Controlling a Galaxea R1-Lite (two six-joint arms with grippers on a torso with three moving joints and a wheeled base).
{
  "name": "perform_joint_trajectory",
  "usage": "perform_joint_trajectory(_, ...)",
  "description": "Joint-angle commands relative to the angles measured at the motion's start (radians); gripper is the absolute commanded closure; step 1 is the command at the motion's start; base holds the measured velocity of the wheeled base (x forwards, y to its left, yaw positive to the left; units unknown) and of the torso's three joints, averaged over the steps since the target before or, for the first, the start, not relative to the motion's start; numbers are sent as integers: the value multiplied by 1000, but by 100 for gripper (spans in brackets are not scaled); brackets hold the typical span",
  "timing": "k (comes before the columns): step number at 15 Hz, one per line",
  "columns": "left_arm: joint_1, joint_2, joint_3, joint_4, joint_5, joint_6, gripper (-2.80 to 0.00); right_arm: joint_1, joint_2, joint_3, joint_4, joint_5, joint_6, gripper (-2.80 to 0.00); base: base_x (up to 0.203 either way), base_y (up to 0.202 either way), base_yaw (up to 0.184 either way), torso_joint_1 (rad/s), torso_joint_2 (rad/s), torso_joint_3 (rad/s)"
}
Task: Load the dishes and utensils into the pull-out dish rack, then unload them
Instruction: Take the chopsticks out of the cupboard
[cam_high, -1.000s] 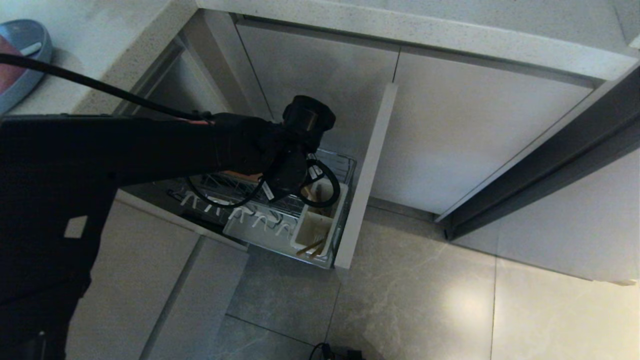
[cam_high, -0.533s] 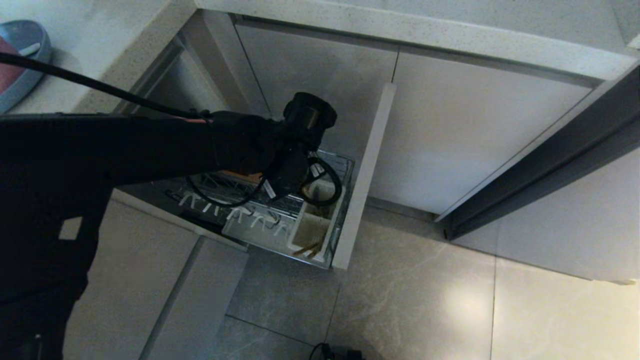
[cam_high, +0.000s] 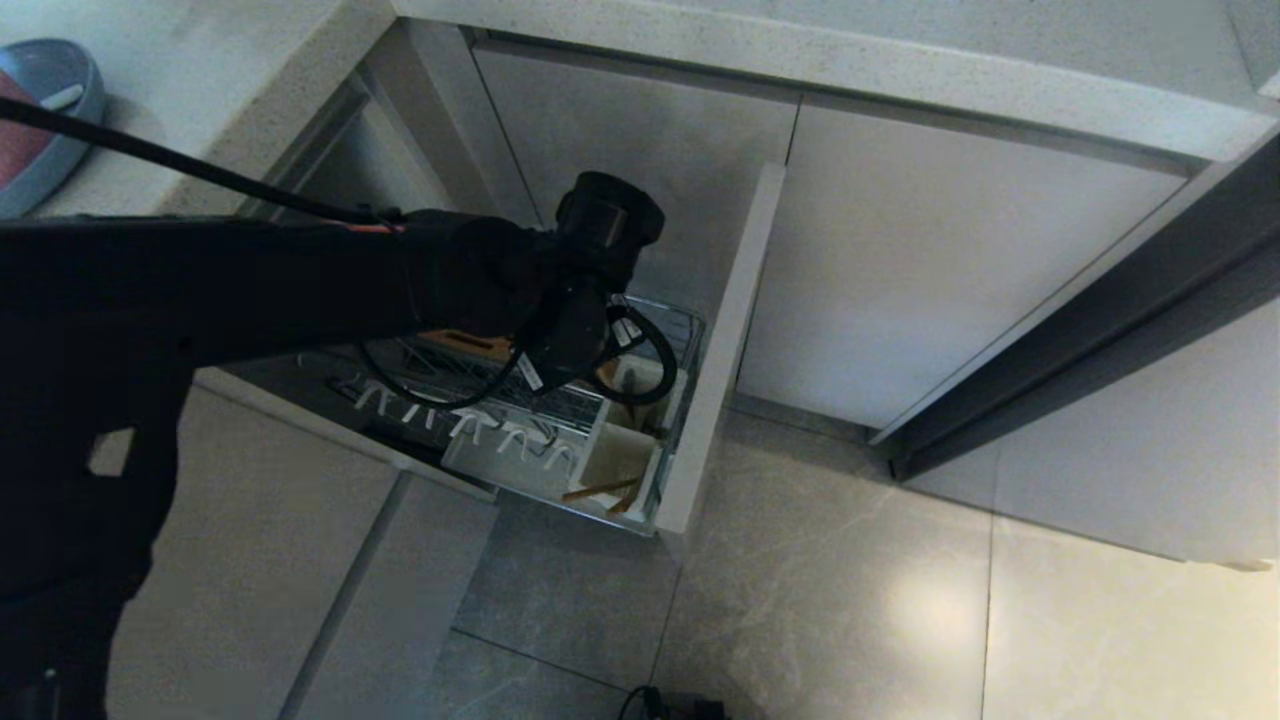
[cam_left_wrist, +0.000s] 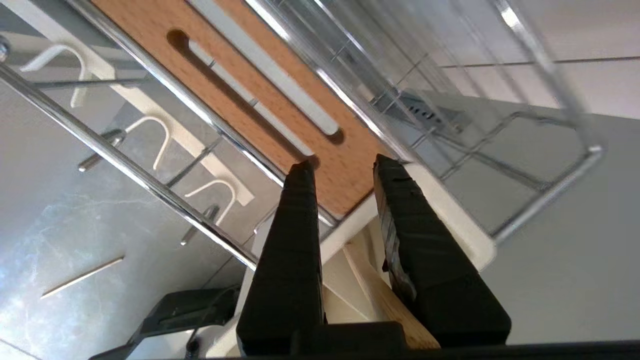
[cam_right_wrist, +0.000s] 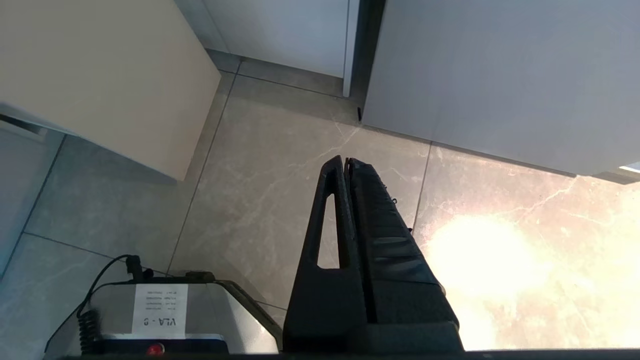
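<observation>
The pull-out dish rack (cam_high: 680, 320) stands drawn out, with its wooden strip (cam_left_wrist: 240, 65), white pegs (cam_high: 470, 425) and white caddy (cam_high: 600, 465). My left gripper (cam_left_wrist: 342, 165) reaches down into the caddy's far compartment. Its jaws are narrowed on a wooden chopstick (cam_left_wrist: 385, 305) that lies against one finger. More chopsticks (cam_high: 600, 490) lie slanted in the caddy's near compartment. The blue plate (cam_high: 60, 120) sits on the counter at the far left, with the pink bowl (cam_high: 12, 130) on it. My right gripper (cam_right_wrist: 346, 160) hangs shut over the floor, parked.
The rack's beige front panel (cam_high: 720, 350) stands out on the right of the caddy. Shut cabinet doors (cam_high: 950, 280) run along behind. A thin pale stick (cam_left_wrist: 82, 276) shows below the rack wires. My base (cam_right_wrist: 150, 310) is on the tiled floor.
The chopsticks in the caddy's near compartment have tipped flatter. My left wrist has edged slightly upward over the caddy.
</observation>
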Motion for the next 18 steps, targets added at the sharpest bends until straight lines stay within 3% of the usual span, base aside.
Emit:
perform_joint_trajectory(1,-6,-44,0,0,19,-2,0,0,-1,0,0,0,0,0,0,0,0,0,0,0)
perform_joint_trajectory(6,-22,-105,0,-27,125,36,0,0,-1,0,0,0,0,0,0,0,0,0,0,0)
perform_joint_trajectory(16,-24,-263,0,-103,165,157,0,0,-1,0,0,0,-1,0,0,0,0,0,0,0)
perform_joint_trajectory(18,-25,-300,1,-141,169,207,0,0,-1,0,0,0,0,0,0,0,0,0,0,0)
